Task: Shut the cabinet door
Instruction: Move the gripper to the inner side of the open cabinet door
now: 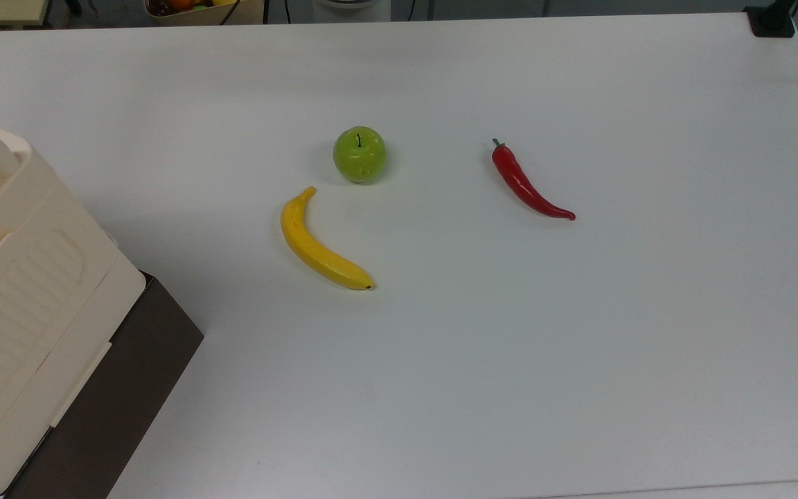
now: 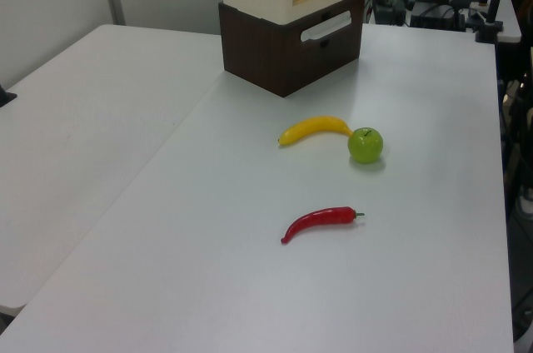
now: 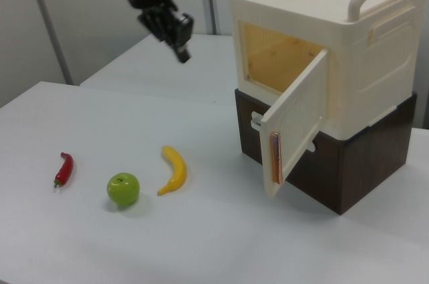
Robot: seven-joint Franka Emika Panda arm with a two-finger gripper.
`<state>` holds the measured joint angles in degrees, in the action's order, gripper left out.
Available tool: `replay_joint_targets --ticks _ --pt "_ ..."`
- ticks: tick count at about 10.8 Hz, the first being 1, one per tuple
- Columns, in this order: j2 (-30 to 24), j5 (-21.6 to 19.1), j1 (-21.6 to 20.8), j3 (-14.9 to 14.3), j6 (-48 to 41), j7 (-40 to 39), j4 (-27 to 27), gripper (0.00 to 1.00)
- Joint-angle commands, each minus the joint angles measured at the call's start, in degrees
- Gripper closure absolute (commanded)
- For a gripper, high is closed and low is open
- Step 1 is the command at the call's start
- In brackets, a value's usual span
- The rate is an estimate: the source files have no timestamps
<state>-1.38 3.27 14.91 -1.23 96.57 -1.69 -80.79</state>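
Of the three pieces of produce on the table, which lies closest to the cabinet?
The banana. In the right view it lies between the green apple and the cabinet; the red chili is farthest, at the row's other end.

The cabinet (image 3: 375,63) is smooth cream plastic with a soft sheen, and the cabinet door (image 3: 295,126) matches it, a shiny copper-coloured strip (image 3: 274,158) along its edge. Beneath sits a dark brown wood-look base (image 3: 348,170). The apple (image 1: 359,154) and chilli (image 1: 527,187) look glossy; the white surface (image 1: 579,346) is matt.
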Motion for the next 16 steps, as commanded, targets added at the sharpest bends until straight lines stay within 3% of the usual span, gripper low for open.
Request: replay_joint_targets --ticks 1,9,16 --pt "0.5 -0.9 4.5 -1.6 6.6 -1.4 1.4 1.0" --pt "5.0 -1.3 15.2 -2.5 18.0 -7.0 1.0 1.0" --pt "6.0 -1.3 16.8 -2.5 17.7 -10.8 -1.0 1.0"
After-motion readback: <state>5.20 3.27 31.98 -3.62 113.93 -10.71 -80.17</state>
